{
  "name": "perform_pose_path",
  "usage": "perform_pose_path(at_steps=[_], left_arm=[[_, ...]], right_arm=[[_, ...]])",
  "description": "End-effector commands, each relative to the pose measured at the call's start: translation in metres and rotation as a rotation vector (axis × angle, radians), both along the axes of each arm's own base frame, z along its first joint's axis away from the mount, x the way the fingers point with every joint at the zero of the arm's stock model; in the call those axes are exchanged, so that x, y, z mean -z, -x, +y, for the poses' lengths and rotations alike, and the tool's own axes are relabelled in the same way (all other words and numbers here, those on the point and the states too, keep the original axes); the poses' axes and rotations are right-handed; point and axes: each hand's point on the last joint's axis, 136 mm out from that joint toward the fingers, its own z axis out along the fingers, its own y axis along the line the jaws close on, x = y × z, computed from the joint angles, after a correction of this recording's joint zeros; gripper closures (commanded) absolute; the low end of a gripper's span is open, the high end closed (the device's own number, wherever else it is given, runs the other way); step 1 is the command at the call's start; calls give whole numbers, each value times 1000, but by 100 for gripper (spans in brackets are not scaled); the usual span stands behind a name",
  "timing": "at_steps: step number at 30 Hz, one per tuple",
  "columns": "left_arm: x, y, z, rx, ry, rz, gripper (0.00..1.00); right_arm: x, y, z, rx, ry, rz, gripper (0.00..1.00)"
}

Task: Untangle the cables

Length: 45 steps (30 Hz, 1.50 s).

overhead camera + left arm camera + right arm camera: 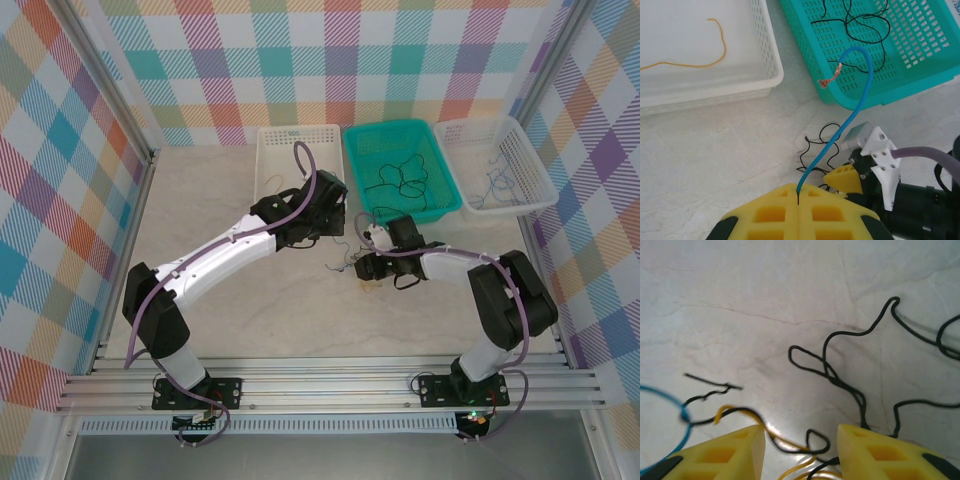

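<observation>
Pale bench (250,310) — left gripper (798,192) clamped on blue cable (856,49); right gripper (800,429) parted, black cable (830,377) at 12 o'clock — separating strands; next, pinch it.

Three perforated plastic baskets sit on the pale marbled desk (300,320): one white basket at the left (268,165), one teal basket in the middle (353,175) and one white basket at the right (540,185). There are two white robot arms, the left arm (215,265) and the right arm (455,265). There are thin blue cables (840,134), one thin orange cord (685,64) and one yellow-orange cord (737,409). The thin black cords on the desk (832,379) and the black cords in the teal basket (846,21) loop too much to count.
</observation>
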Motion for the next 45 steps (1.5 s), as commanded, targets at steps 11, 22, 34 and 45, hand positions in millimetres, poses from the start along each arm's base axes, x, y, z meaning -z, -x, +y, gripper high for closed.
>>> perform_pose_path(at_steps=[11, 22, 34, 45], left_arm=[[11, -6, 73, -186, -60, 11, 100], [3, 9, 183, -467, -107, -49, 100], [-11, 16, 186, -436, 73, -74, 100], [-14, 1, 81, -69, 236, -4, 100]], right_arm=[[24, -20, -52, 379, 207, 44, 94], [26, -19, -63, 443, 226, 79, 98], [-20, -24, -30, 315, 42, 4, 71], [-88, -19, -13, 238, -111, -104, 46]])
